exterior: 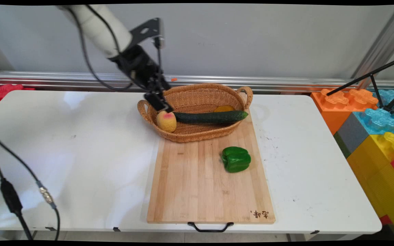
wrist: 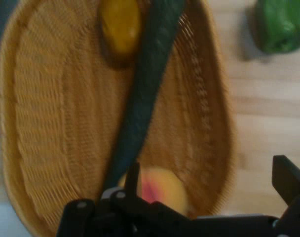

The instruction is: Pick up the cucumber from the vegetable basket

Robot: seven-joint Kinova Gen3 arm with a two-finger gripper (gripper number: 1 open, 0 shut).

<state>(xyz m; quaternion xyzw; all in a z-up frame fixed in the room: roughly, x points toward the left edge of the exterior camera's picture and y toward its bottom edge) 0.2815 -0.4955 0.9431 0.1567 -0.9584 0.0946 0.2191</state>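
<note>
Right now, gripper: the gripper [exterior: 162,108] hangs over the basket's 9 o'clock end, directly above the peach.
Fingers: spread apart in the hand view, one finger [wrist: 132,180] at the peach's edge and the other well off to the side; nothing is pinched between them.
Peach: the peach [exterior: 166,121] sits inside the basket [exterior: 200,97] against its 9 o'clock wall, just below the fingertips; whether they touch it I cannot tell.
Cucumber: the cucumber [exterior: 210,117] lies in the basket with its long axis running 9 to 3 o'clock, one end beside the peach, the other resting on the 3 o'clock rim.
Yellow fruit: a yellow fruit [exterior: 223,108] lies behind the cucumber, toward 3 o'clock.
Board: the cutting board [exterior: 197,191] lies on the bench [exterior: 63,143], with the basket at its 12 o'clock end.
Pepper: a green pepper [exterior: 236,159] rests on the board, at 5 o'clock from the basket.
</note>
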